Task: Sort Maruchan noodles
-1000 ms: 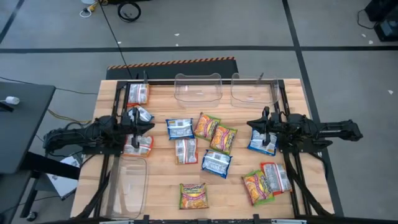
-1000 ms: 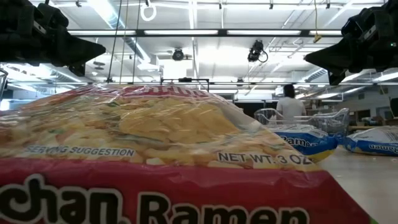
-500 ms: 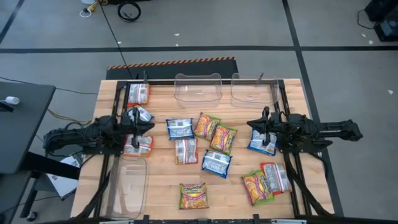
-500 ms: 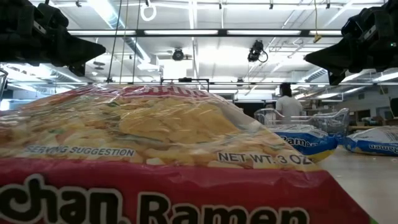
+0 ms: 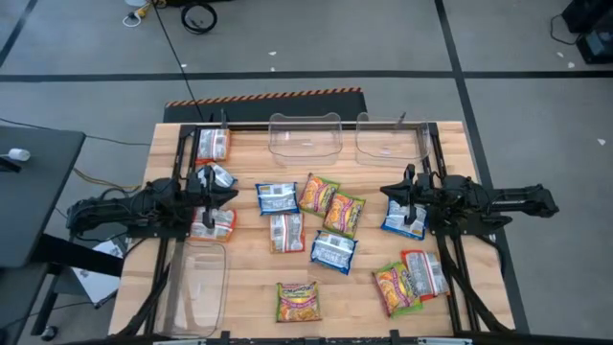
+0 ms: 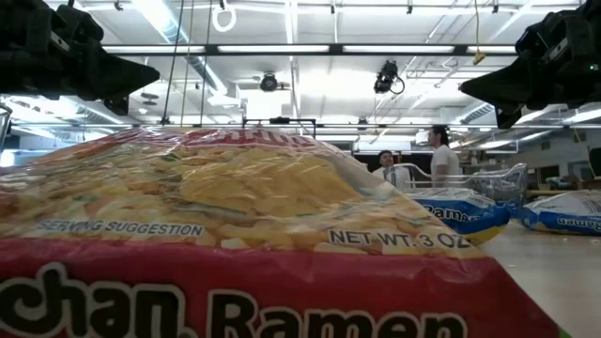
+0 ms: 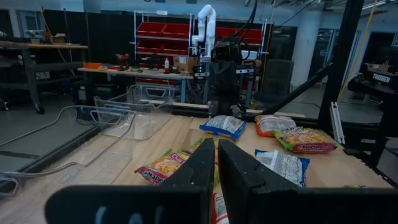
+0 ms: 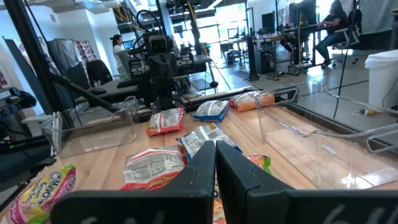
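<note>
About a dozen Maruchan noodle packets lie flat on the wooden table: blue-and-white (image 5: 278, 198), (image 5: 333, 251), yellow-green with orange (image 5: 318, 194), (image 5: 298, 300), red-orange with white (image 5: 213, 144), (image 5: 425, 273). One yellow-green packet (image 6: 235, 253) fills the low view. My left gripper (image 5: 230, 195) (image 7: 216, 158) hovers shut at the table's left side, above and between a blue packet (image 5: 215, 177) and a red-orange one (image 5: 213, 222). My right gripper (image 5: 385, 192) (image 8: 216, 158) hovers shut at the right side, above a blue packet (image 5: 403, 218). Neither touches anything.
Two clear plastic tubs (image 5: 306, 134), (image 5: 391, 137) stand at the far edge, a third (image 5: 197, 286) at the near left corner. Dark frame rails run along the table's left and right sides. People stand in the room beyond (image 6: 439, 155).
Both arms and all packets have kept still. Only the people in the room beyond the table have moved.
</note>
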Robot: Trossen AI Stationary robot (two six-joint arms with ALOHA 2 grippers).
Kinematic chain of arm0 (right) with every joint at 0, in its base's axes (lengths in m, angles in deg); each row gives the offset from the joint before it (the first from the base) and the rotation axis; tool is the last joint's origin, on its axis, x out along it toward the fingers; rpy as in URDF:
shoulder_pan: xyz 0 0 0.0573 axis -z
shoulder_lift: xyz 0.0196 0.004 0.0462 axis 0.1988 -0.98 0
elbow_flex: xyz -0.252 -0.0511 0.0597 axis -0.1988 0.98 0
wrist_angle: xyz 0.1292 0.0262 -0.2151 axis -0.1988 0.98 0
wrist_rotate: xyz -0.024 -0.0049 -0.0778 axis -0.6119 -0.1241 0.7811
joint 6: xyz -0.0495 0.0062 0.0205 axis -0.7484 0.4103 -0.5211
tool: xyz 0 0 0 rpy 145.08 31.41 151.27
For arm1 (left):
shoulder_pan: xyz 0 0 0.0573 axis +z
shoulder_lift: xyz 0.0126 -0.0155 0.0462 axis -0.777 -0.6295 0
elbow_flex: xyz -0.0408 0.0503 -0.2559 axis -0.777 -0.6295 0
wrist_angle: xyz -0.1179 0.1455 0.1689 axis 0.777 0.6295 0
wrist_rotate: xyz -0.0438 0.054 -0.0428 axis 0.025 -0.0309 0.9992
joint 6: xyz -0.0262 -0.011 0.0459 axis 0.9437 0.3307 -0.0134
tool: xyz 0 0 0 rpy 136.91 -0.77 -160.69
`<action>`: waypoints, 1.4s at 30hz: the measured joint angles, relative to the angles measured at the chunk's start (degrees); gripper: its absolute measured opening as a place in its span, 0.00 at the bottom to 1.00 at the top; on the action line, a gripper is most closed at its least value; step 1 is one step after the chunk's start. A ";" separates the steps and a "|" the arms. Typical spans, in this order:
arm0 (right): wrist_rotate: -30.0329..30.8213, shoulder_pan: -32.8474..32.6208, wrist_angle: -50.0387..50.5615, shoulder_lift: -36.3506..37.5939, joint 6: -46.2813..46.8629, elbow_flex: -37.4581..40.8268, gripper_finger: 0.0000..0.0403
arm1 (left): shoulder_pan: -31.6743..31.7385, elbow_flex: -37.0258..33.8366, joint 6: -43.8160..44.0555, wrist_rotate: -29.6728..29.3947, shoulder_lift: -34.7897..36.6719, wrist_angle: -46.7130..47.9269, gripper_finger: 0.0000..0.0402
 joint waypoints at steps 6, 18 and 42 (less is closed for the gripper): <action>0.41 -0.01 -0.42 0.00 -4.74 -0.01 0.05 | -0.01 0.00 0.00 0.02 0.00 0.01 0.07; 1.42 0.01 -0.43 -0.02 -9.07 0.01 0.05 | -0.01 0.00 0.00 0.00 -0.01 0.00 0.07; 15.02 0.04 -12.49 -0.91 22.21 -0.27 0.05 | -0.01 0.00 0.00 0.00 0.00 -0.01 0.07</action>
